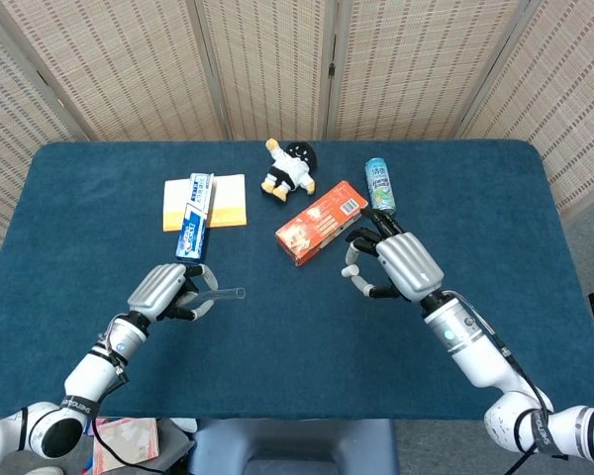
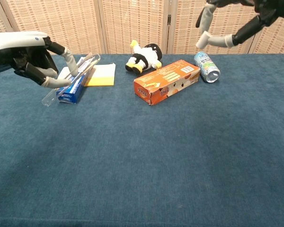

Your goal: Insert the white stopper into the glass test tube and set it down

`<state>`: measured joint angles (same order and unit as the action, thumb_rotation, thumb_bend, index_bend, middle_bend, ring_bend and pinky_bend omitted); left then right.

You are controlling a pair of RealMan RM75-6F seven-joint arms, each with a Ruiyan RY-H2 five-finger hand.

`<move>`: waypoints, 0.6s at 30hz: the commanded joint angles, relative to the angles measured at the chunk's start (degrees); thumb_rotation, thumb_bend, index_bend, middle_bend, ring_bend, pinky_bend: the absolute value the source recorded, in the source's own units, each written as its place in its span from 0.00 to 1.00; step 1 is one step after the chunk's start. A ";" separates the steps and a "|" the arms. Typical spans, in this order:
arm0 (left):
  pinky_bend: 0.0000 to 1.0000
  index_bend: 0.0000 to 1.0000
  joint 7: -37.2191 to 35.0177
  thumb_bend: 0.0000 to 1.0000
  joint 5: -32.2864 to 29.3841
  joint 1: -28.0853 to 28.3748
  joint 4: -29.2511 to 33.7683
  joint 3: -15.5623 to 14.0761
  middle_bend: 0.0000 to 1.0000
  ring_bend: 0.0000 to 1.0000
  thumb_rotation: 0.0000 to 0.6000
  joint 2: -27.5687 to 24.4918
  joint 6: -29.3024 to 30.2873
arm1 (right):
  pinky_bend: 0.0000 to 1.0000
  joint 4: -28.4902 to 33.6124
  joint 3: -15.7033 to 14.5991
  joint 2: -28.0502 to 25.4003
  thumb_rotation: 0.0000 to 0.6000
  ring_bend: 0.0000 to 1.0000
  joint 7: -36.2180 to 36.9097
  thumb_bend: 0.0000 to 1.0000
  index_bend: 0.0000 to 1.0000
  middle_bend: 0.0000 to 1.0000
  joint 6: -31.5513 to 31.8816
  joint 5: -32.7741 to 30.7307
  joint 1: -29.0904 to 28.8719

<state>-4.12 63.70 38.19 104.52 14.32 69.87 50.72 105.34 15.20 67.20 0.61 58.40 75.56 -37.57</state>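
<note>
My left hand (image 1: pixel 166 291) (image 2: pixel 28 53) holds the clear glass test tube (image 1: pixel 228 294) (image 2: pixel 71 79) above the table's left front. In the chest view the tube slants, its open end up and away from me. My right hand (image 1: pixel 400 261) (image 2: pixel 236 16) is raised over the table's right half and pinches the small white stopper (image 1: pixel 348 270) (image 2: pixel 201 42) between thumb and a finger. A wide gap separates the stopper from the tube's open end. In the chest view the right hand is partly cut off by the top edge.
On the blue tablecloth (image 1: pixel 277 336) further back lie a blue toothpaste box (image 1: pixel 195 228) on a yellow pad (image 1: pixel 228 201), a plush toy (image 1: pixel 289 170), an orange carton (image 1: pixel 322 222) and a drink can (image 1: pixel 379 187). Folding screens stand behind.
</note>
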 commanded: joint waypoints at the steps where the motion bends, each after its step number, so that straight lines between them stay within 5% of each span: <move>1: 1.00 0.57 -3.09 0.36 -1.64 1.26 0.98 1.72 1.00 1.00 1.00 -0.60 -2.12 | 0.00 1.33 1.25 -0.15 1.00 0.03 2.80 0.51 0.65 0.31 0.96 3.02 -0.96; 18: 1.00 0.58 -8.30 0.38 -6.70 3.56 2.77 3.19 1.00 1.00 1.00 0.52 -4.69 | 0.00 3.52 2.67 3.77 1.00 0.04 1.55 0.52 0.67 0.32 1.43 3.76 -5.10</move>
<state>-12.15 57.17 41.70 107.12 17.40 70.30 46.07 108.85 17.94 70.83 2.31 59.85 79.41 -42.54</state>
